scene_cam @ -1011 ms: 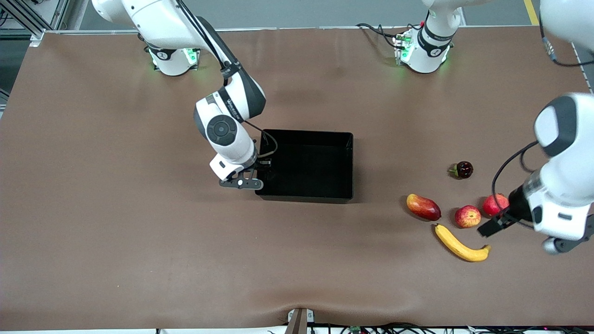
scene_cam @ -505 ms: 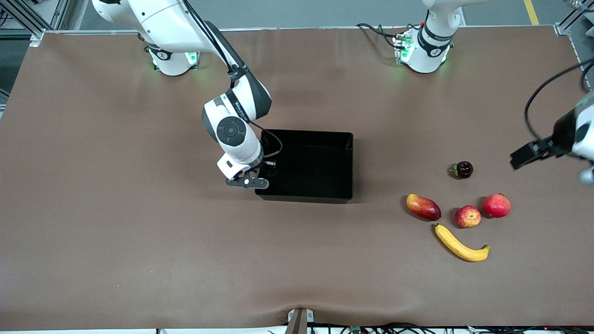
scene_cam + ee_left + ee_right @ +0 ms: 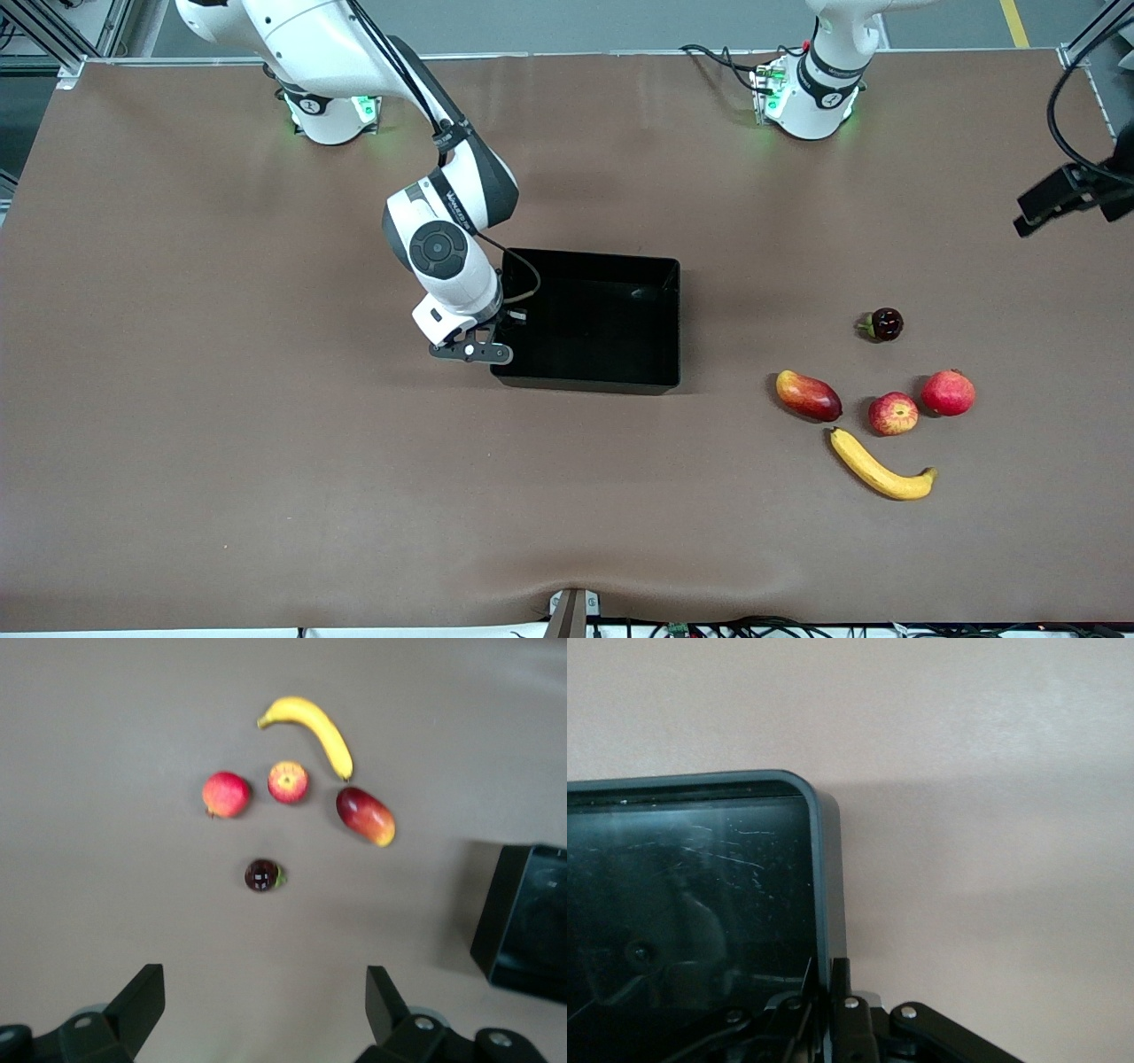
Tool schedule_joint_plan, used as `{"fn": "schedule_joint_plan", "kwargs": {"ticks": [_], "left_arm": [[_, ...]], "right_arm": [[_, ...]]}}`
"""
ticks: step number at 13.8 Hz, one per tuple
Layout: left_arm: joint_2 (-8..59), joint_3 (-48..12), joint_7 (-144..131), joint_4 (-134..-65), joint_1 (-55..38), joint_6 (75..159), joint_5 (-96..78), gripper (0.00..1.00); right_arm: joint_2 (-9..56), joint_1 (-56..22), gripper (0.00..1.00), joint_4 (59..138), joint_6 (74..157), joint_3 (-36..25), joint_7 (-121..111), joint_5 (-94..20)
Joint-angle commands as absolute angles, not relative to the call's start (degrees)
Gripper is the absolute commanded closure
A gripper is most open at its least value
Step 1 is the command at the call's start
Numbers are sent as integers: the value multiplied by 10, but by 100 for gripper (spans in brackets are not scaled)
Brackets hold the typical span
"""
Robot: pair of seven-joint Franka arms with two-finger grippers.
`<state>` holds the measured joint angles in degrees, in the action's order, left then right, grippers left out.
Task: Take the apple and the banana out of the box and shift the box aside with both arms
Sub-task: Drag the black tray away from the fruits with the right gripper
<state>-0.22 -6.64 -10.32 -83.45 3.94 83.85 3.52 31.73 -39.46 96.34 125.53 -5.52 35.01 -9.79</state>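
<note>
Box (image 3: 589,381) first: your right gripper (image 3: 507,326) is clamped on the wall of this black tray at the end facing the right arm's base side of the table, one finger inside and one outside, as the right wrist view shows at the rim (image 3: 826,904). You can see the tray sitting mid-table, with nothing visible inside it.

Your left gripper (image 3: 1054,199) hangs in the air at the left arm's end of the table with its fingers (image 3: 142,1001) spread wide apart, holding nothing. Below it in the left wrist view lie the fruits: the dark round fruit (image 3: 262,875) closest to the fingers, then the plain red fruit (image 3: 226,794), the apple (image 3: 288,781) and the mango-like fruit (image 3: 365,815) in a row, with the banana (image 3: 312,726) just past the apple. All of them rest on the table (image 3: 221,443), well apart from the tray.
</note>
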Motion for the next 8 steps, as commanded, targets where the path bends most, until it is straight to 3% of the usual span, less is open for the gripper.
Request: {"fn": "schedule_joint_plan", "kwargs": {"ticks": [1,8], "left_arm": [[-30,-29,-108,-866,-2,827,25,0],[-69,-21,-100,-925,-3,849,25,0]], "right_arm": [[285,-362,100,934,1161,-55,354,-103],[222,-259,100,949,1070,-55,267,-103]]}}
